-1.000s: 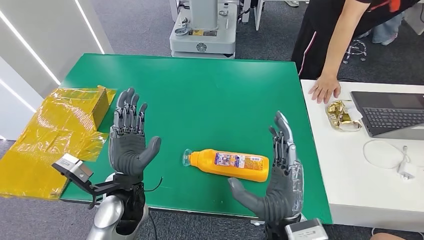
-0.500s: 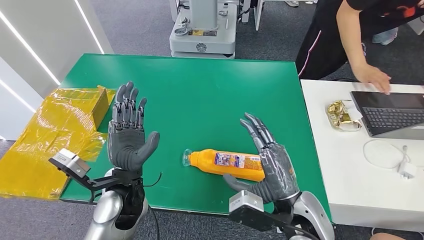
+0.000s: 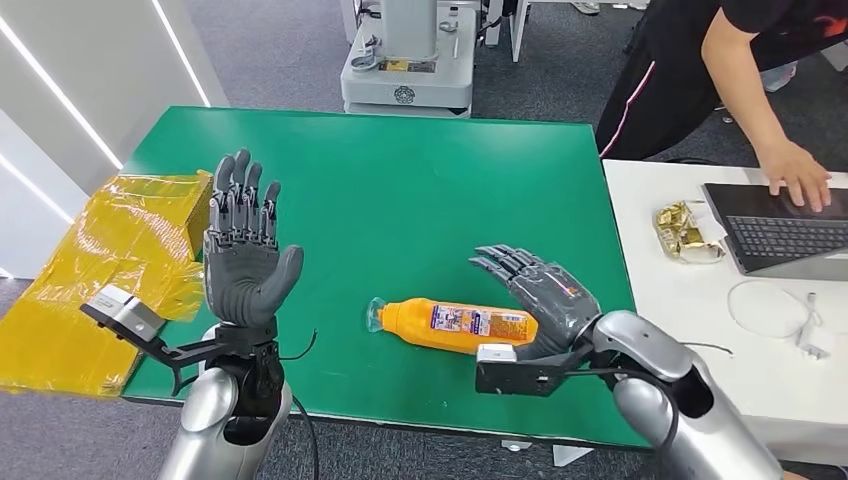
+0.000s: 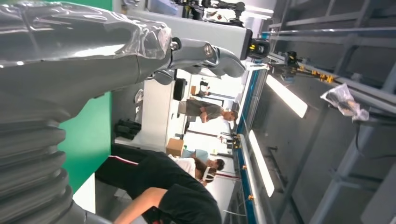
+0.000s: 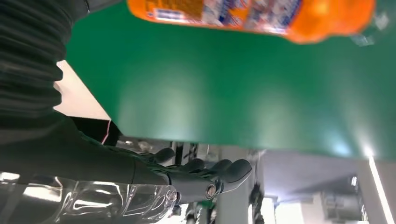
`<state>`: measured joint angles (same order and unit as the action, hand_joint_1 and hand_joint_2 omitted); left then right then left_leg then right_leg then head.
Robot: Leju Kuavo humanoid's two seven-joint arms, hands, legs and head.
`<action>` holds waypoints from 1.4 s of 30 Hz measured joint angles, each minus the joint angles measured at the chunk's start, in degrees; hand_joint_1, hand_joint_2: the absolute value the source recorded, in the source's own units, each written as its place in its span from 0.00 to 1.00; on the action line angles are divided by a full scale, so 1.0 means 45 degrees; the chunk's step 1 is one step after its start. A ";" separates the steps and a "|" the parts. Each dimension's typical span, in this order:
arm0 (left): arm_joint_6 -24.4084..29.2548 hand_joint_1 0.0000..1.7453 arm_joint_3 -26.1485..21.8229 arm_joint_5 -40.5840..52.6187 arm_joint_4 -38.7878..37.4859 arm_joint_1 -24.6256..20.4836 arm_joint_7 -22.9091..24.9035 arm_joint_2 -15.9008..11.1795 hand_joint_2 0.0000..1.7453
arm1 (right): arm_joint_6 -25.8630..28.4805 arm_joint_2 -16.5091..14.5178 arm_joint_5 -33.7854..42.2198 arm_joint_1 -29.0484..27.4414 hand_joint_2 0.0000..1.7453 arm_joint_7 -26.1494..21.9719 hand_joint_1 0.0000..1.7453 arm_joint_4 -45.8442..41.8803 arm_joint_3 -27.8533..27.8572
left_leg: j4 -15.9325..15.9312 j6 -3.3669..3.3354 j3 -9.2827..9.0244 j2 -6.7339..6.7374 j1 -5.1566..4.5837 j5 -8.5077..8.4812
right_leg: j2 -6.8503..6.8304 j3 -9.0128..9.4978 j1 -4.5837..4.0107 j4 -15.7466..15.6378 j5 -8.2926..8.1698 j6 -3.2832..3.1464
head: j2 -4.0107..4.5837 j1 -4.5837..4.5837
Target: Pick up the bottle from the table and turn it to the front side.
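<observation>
An orange bottle (image 3: 460, 326) with a clear cap and a printed label lies on its side on the green table (image 3: 400, 190), cap toward my left. In the right wrist view the bottle (image 5: 252, 16) lies across the green surface. My right hand (image 3: 540, 293) hangs open, palm down, just over the bottle's base end, fingers spread and pointing left; I cannot tell whether it touches the bottle. My left hand (image 3: 240, 255) is raised upright and open, palm toward me, a hand's width left of the cap. The left wrist view shows the left hand's fingers (image 4: 205, 51) holding nothing.
A yellow-wrapped box (image 3: 150, 215) and crumpled yellow film sit at the table's left edge. To the right stands a white table (image 3: 700, 330) with a laptop (image 3: 785, 225), a gold wrapper and a white cable. A person (image 3: 720, 80) leans over the laptop.
My right hand has turned from upright to palm down and swung over the bottle's base end. My left hand rose and drifted slightly left. The person's hand moved onto the laptop.
</observation>
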<state>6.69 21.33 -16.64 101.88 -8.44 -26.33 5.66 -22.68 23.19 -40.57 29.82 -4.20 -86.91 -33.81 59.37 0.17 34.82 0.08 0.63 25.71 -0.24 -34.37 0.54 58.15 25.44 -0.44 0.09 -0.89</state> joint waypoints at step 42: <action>0.0403 0.00 0.1128 -0.1297 -0.1328 -0.1148 -0.0389 -0.0403 1.00 | 0.1338 -0.0556 0.2333 0.3012 1.00 -0.1228 0.00 0.7903 -0.4786 | 0.0005 -0.0013 0.0019 -0.0008 0.0000 -0.0010 | -0.0007 -0.0015 -0.0002 -0.0006 -0.0009 0.0002 | 0.0000 0.0000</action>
<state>8.50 26.40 -22.48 95.90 -13.60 -28.08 3.85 -16.65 20.69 -30.07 43.38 -9.72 -51.35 -55.34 59.39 0.11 34.91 0.04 0.63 25.66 -0.27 -34.44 0.53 58.12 25.39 -0.43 0.09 -0.89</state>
